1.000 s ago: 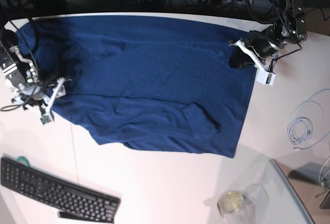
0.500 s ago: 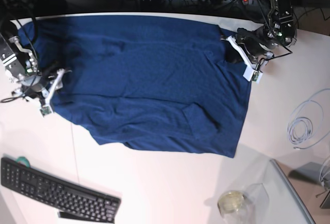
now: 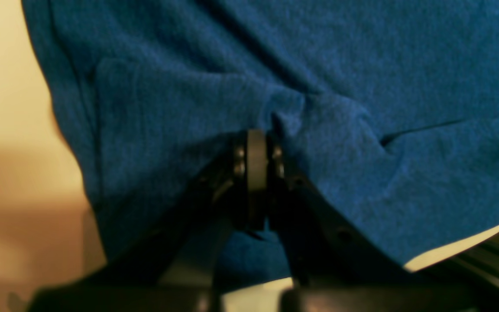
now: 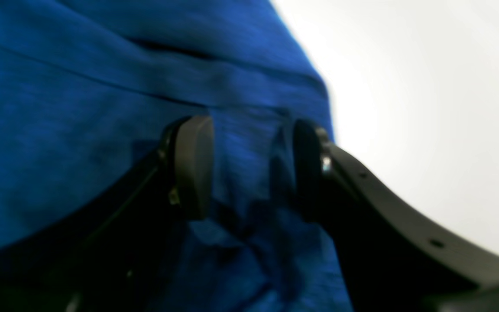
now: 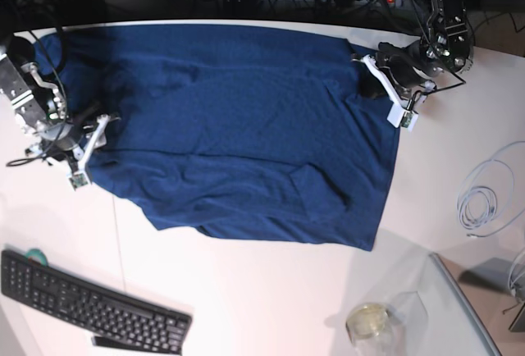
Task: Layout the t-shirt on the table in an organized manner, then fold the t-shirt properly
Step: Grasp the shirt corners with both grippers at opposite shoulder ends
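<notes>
since the earlier base frames the left gripper has carried its corner of the t-shirt down and slightly inward and now sits about where it was half a second back; the right gripper has shifted slightly inward over the cloth's opposite edge.

left gripper: jaws pressed together, pinching a small peak of navy knit; fabric drapes off both sides of the closed tips in the left wrist view.

right gripper: jaws part-spread, one pad on each side of a ridge of cloth near the hem in the right wrist view. cannot tell whether the pads actually bite the cloth or only straddle it.

t-shirt lies mostly flat on the table, long axis running side to side between the two grippers. near side still rumpled, with a folded-over flap toward the keyboard side.

judgement: layout step, not yet folding. the coming move turns on the right gripper: cloth edge lies directly between its jaws, so it is the arm placed to close and pull outward against the left's hold.
</notes>
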Motion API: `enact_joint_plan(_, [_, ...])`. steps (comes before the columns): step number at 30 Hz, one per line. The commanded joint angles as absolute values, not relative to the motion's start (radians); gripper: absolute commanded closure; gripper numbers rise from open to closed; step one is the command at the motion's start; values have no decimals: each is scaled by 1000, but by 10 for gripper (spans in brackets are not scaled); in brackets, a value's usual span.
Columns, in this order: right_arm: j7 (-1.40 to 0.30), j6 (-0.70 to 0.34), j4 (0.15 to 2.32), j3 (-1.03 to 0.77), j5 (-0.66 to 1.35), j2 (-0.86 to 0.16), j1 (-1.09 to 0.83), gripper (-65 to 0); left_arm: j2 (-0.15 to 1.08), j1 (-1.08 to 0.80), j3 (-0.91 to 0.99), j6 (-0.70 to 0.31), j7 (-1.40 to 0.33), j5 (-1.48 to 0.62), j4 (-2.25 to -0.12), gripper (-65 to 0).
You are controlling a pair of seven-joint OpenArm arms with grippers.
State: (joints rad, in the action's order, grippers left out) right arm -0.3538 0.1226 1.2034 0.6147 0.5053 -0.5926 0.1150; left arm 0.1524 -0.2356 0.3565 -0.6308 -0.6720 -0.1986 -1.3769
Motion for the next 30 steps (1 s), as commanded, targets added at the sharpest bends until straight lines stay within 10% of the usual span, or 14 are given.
enact_joint_plan(1, [-337,125,1213,605,503,-613,131,-272,165,-242,390,-625,-687,-183,-1388,0])
enact_joint_plan(19, [-334,125,1145,605,503,-567,153,-270,156,-265,430,-624,-693,-191,-1554,0])
enact_joint_plan(25, [-334,125,1148,605,503,-567,153,-14,136,-243,403,-624,-693,-182,-1486,0])
enact_joint_plan(30, [-338,125,1214,599,503,-584,153,-15,140,-239,403,-624,-688,-182,-1414,0])
